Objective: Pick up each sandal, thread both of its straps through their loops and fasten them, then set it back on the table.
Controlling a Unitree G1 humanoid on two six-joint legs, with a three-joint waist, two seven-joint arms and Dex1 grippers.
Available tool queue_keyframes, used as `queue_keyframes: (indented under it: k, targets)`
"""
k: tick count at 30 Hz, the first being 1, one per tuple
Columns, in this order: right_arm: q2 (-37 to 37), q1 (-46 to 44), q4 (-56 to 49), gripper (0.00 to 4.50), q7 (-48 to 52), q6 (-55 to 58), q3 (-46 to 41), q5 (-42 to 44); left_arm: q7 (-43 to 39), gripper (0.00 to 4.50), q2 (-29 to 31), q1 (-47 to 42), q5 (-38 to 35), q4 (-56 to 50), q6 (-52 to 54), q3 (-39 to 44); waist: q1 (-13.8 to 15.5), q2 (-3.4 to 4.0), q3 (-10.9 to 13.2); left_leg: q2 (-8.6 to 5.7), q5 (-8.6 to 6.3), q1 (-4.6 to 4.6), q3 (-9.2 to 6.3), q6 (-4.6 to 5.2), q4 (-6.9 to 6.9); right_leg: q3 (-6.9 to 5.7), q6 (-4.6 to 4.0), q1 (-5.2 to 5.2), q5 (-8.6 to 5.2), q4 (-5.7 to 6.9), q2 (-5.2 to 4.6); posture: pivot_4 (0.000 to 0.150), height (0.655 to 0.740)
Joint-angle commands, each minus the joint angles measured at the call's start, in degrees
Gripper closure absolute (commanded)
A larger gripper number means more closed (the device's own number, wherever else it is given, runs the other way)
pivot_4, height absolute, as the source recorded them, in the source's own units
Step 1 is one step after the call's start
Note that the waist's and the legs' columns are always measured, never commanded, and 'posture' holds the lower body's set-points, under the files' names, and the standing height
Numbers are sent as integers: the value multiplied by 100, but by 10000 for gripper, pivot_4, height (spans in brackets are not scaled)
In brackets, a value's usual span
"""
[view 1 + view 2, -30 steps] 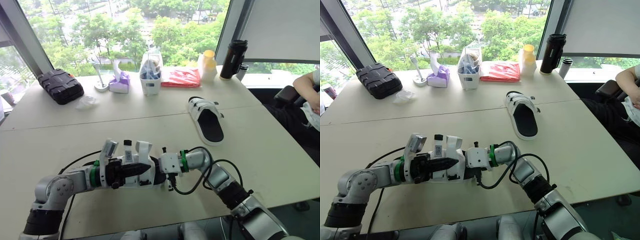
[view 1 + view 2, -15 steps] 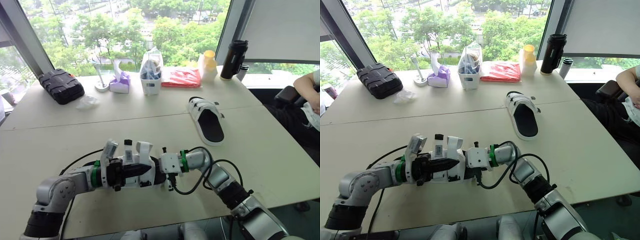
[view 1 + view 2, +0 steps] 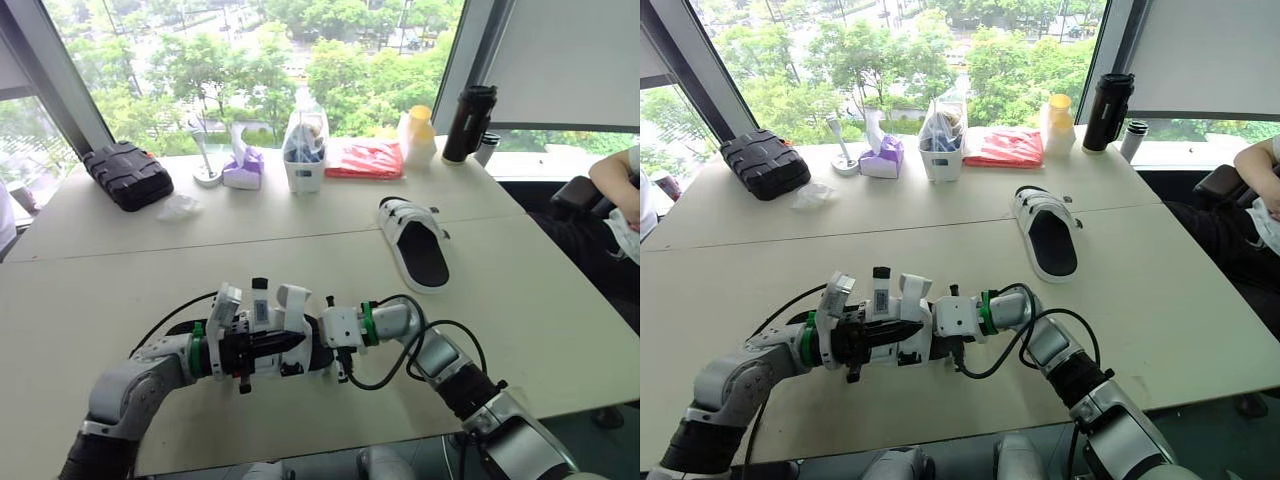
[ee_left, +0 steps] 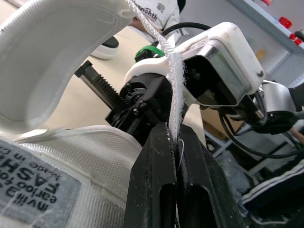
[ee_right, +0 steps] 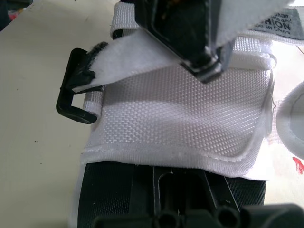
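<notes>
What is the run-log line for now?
left gripper: shut on white fabric strap | right gripper: at white-and-black sandal | second sandal: flat on beige table

Left arm [image 3: 128, 385] and right arm [image 3: 445, 362]: silver-grey jointed shells. Green ring [image 3: 366, 323] just behind each white wrist housing [image 3: 338, 325]. Black cable [image 3: 403, 297] loops beside the right housing. Left gripper [image 4: 174, 134] fingers [image 4: 152, 190] are black.

two sandals [image 3: 413, 245] [image 3: 290, 305], one black case [image 3: 127, 173], one tissue box [image 3: 242, 170], one white bin [image 3: 303, 170], one red bag [image 3: 364, 158], one bottle [image 3: 417, 137], one flask [image 3: 459, 122].
</notes>
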Motion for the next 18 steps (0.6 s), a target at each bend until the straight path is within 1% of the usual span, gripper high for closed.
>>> queue_keyframes:
  k: [1,7,18]
  targets:
    - [65,111,167,45000,8,103,281,-244,14,44596,-159,104,237,18,-165,-421,14,0,-2,0,0,0,0,0,0,0,0,0,0,0,0,1500,7400]
    - [56,103,175,45000,17,104,274,-246,22,44596,-220,240,273,-51,-254,-417,62,9,-14,1,0,2,0,0,-2,0,2,0,-1,0,2,1500,7400]
    - [67,111,172,45000,11,108,274,-243,497,44596,-572,608,319,-290,-706,-250,89,13,-28,1,0,2,-1,0,-5,0,5,0,-4,-1,-1,1500,7400]
